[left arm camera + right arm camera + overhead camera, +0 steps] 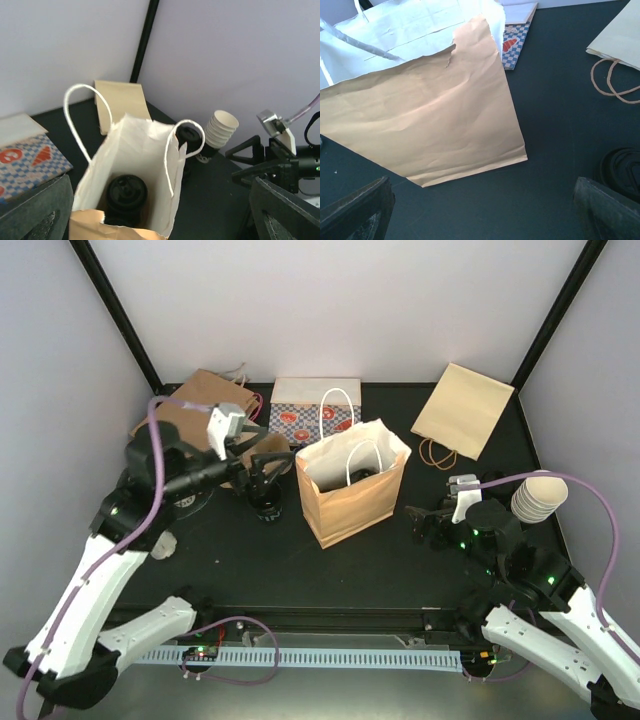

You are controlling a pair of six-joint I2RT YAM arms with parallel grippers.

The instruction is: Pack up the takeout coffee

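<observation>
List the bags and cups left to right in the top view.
Flat brown bag → checkered patterned bag → standing open bag → flat tan bag → stacked white cups.

Brown paper bag (445,115) stood upright on dark table (555,125), white lining and white handle (360,42) showing at top left. Checkered packet (517,37) sat behind it near the table's back edge. Flat tan bag (622,35) with twine handle (612,82) lay well apart. Black cup (622,170) was cut off by frame edge. Right gripper (482,200) fingers (355,210) were spread wide, nothing between.
</observation>
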